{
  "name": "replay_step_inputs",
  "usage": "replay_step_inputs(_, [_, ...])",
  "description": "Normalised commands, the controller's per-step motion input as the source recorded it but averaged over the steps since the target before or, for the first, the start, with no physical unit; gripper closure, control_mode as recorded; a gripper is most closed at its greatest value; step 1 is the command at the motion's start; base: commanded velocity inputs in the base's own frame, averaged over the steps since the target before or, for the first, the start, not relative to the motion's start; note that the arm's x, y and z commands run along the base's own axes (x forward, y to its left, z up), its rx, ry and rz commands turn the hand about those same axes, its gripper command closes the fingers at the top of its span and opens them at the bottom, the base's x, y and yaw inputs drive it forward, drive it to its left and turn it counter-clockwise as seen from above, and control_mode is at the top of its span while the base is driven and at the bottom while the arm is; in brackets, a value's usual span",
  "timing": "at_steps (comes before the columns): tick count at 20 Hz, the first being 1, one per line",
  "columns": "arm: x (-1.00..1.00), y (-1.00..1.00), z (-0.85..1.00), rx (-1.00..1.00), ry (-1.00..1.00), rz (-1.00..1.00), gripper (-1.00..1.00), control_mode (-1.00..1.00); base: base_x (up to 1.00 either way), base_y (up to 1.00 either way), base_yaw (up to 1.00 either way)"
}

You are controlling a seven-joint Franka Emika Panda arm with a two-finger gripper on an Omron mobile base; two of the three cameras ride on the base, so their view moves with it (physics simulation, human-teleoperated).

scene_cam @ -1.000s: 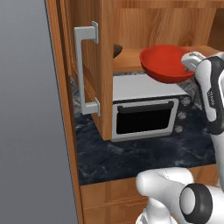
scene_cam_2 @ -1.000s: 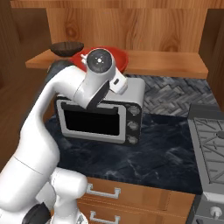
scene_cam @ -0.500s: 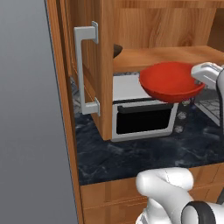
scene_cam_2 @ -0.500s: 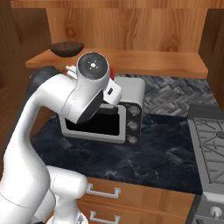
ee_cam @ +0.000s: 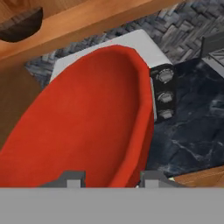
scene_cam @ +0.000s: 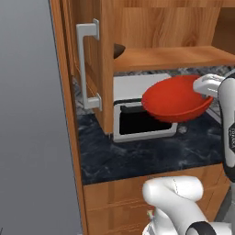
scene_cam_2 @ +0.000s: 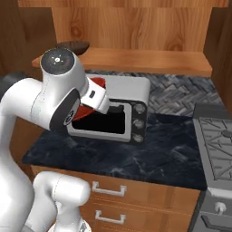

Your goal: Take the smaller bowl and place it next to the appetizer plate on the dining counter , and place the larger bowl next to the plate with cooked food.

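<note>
A wooden shelf (scene_cam_2: 136, 60) bears the brown bowl (scene_cam_2: 72, 45); a toaster oven (scene_cam_2: 129, 108) sits on the dark marbled counter (scene_cam_2: 154, 154)

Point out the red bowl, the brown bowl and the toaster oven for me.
red bowl (scene_cam: 176, 98): left base view, inner wall.
brown bowl (ee_cam: 21, 25): hand view, outer side.
toaster oven (scene_cam_2: 134, 90): right base view, top panel.

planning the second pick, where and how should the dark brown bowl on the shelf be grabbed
Grip the dark brown bowl by its rim, one of the fingers inside and one outside, coming from the shelf's open front. It sits upright and shallow at the shelf's left end near the cabinet wall, so the front rim looks the most reachable part.
</note>
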Motion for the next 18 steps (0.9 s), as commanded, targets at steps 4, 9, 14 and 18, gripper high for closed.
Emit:
replay_step_inputs(4, [0.00, 0.00, 0.00, 0.00, 0.00, 0.00, 1.00, 1.00, -0.91, 0.00, -0.03])
replay_step_inputs(9, [0.00, 0.00, 0.00, 0.00, 0.00, 0.00, 1.00, 1.00, -0.75, -0.01, 0.00])
replay_step_inputs(14, [0.00, 0.00, 0.00, 0.00, 0.00, 0.00, 1.00, 1.00, -0.57, -0.06, 0.01])
replay_step_inputs(18, [0.00, 0.00, 0.00, 0.00, 0.00, 0.00, 1.00, 1.00, -0.35, -0.03, 0.14])
